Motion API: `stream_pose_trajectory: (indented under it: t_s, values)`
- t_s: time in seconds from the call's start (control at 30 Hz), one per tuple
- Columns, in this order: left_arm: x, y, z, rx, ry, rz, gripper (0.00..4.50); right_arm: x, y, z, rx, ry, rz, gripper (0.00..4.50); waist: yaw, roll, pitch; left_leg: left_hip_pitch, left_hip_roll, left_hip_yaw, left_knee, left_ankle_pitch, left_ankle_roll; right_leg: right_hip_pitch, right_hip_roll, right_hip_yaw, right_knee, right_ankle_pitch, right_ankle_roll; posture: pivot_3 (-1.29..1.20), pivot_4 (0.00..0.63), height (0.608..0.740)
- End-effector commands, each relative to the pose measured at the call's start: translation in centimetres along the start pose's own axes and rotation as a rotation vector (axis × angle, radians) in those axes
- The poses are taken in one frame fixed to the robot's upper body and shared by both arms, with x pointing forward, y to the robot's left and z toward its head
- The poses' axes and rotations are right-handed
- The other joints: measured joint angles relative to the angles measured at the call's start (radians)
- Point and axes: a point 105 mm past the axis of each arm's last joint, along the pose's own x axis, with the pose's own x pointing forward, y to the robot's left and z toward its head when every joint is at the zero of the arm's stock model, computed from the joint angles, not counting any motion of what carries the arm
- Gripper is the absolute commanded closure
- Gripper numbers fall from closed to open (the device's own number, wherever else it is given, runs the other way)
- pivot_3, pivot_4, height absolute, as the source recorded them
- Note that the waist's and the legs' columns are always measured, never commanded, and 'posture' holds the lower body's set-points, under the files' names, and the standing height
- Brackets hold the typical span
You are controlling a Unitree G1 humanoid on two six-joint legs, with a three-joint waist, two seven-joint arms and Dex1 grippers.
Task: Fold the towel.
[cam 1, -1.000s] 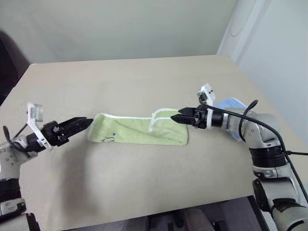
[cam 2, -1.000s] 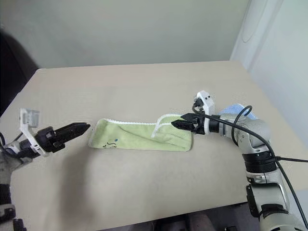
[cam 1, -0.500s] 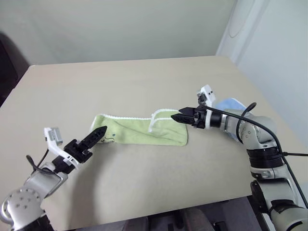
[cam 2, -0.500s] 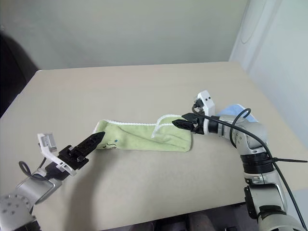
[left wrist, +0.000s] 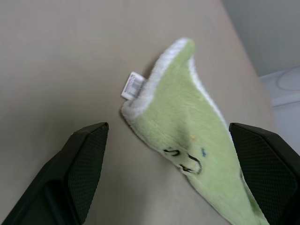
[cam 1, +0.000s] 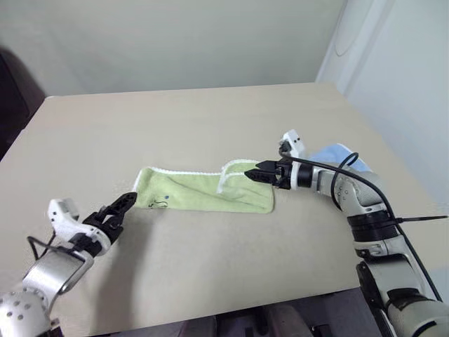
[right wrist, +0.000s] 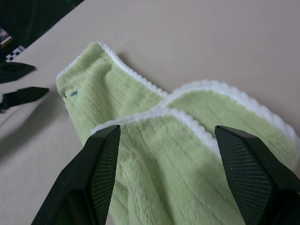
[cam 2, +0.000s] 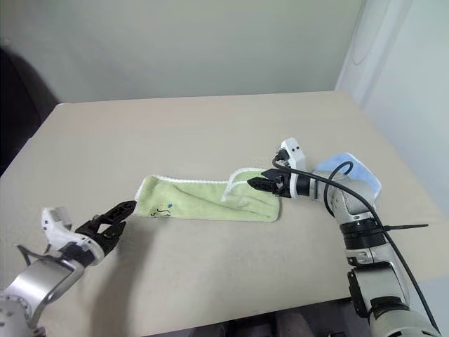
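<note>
The light green towel (cam 1: pixel 202 192) lies on the tan table (cam 1: pixel 210 119) as a long folded strip, white stitched edging along its far side. Its right end has a flap turned over. A small white label tag and a dark printed mark (left wrist: pixel 185 161) sit at its left end. My left gripper (cam 1: pixel 123 204) is open, low over the table just short of the towel's left corner, pointing at it. My right gripper (cam 1: pixel 255 172) is open above the turned-over flap (right wrist: pixel 187 117), its fingers (right wrist: pixel 105 154) either side of the white edge.
A light blue folded cloth (cam 1: pixel 341 155) lies behind my right forearm, close to the table's right edge. The table's front edge runs near the bottom of the eye views. Bare tabletop stretches beyond and in front of the towel.
My left arm dropped and rolled: its gripper came from beside the towel's left end to a lower spot nearer me, now aimed up at the corner. The right gripper barely shifted.
</note>
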Motion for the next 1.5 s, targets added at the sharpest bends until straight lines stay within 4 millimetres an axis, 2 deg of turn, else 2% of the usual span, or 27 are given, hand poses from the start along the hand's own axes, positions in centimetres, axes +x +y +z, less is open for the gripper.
stream_pose_trajectory:
  t_s: [0.03,0.17,0.33,0.43,0.7,0.8,0.83,1.13,1.33,1.43,1.5]
  values:
    - [1.5,-1.2,0.0,-0.029,0.038,-0.025,0.02,0.0,0.4,1.6,-0.042,-0.049,0.013,1.09,0.002,0.0,0.0,0.0,0.0,0.0,0.0,0.0,0.0,0.0,0.0,0.0,0.0,0.0,0.0,0.0,0.15,0.74]
    - [3.2,-1.7,-0.3,-0.045,0.081,-0.022,0.02,-0.1,0.3,1.6,-0.037,-0.06,-0.002,1.09,0.003,0.0,0.0,0.0,0.0,0.0,0.0,-0.001,-0.001,0.0,0.0,-0.001,0.0,0.002,-0.003,0.0,0.15,0.74]
    - [4.7,-0.1,-0.9,-0.092,0.102,0.073,0.02,-0.6,-0.2,1.7,-0.027,-0.078,-0.039,1.09,0.011,0.001,0.001,0.001,0.0,0.0,0.0,-0.001,-0.001,0.001,0.0,-0.001,0.0,0.002,-0.003,0.0,0.15,0.74]
    - [4.9,0.9,-1.4,-0.121,0.104,0.136,0.02,-1.1,-0.5,1.6,-0.018,-0.087,-0.06,1.09,0.012,0.003,0.001,0.002,-0.001,0.0,0.0,-0.005,-0.009,0.002,0.0,-0.001,0.0,0.002,-0.003,0.0,0.15,0.74]
    - [4.4,1.0,-2.0,-0.173,0.106,0.176,0.02,-1.1,-0.6,1.5,-0.01,-0.094,-0.069,1.09,0.004,0.007,0.003,0.017,-0.001,0.0,-0.007,-0.007,-0.014,0.013,0.001,0.0,0.0,-0.002,-0.002,0.0,0.15,0.74]
    - [4.7,0.9,-1.7,-0.187,0.09,0.195,0.62,-0.8,-0.5,1.6,-0.011,-0.096,-0.066,1.09,0.003,0.008,0.003,0.018,-0.001,0.0,-0.009,-0.007,-0.014,0.013,0.001,0.0,0.0,-0.002,-0.002,0.0,0.15,0.74]
    - [4.8,0.8,-1.6,-0.196,0.078,0.198,0.96,-0.7,-0.5,1.6,-0.013,-0.098,-0.065,1.09,0.004,0.008,0.003,0.018,-0.001,0.0,-0.01,-0.007,-0.013,0.013,0.001,0.0,0.0,-0.003,-0.002,0.0,0.15,0.74]
    - [5.6,0.5,-0.2,-0.194,0.024,0.202,4.43,-0.9,-0.8,2.1,-0.017,-0.115,-0.08,1.09,0.008,0.007,0.005,0.017,-0.001,0.0,-0.01,-0.006,-0.012,0.013,0.001,0.001,0.0,-0.003,-0.002,0.0,0.15,0.74]
    - [5.9,-0.4,0.2,-0.155,0.017,0.148,4.47,-1.0,-0.9,2.0,-0.013,-0.12,-0.09,1.09,0.009,0.006,0.005,0.016,-0.001,0.0,-0.01,-0.006,-0.012,0.012,0.001,0.001,0.0,-0.003,-0.002,0.0,0.15,0.74]
    - [6.0,-2.5,1.5,-0.081,-0.03,0.052,4.47,-1.2,-0.9,2.0,-0.008,-0.126,-0.093,1.09,0.01,0.001,0.008,0.016,-0.001,-0.001,-0.01,-0.006,-0.012,0.012,0.001,0.001,0.0,-0.003,-0.002,0.0,0.15,0.74]
    - [6.1,-4.5,2.6,-0.01,-0.062,-0.036,4.47,-1.5,-1.0,2.1,-0.006,-0.133,-0.096,1.09,0.011,-0.005,0.012,0.015,-0.001,-0.001,-0.01,-0.006,-0.012,0.011,0.001,0.001,0.0,-0.003,-0.002,0.0,0.15,0.74]
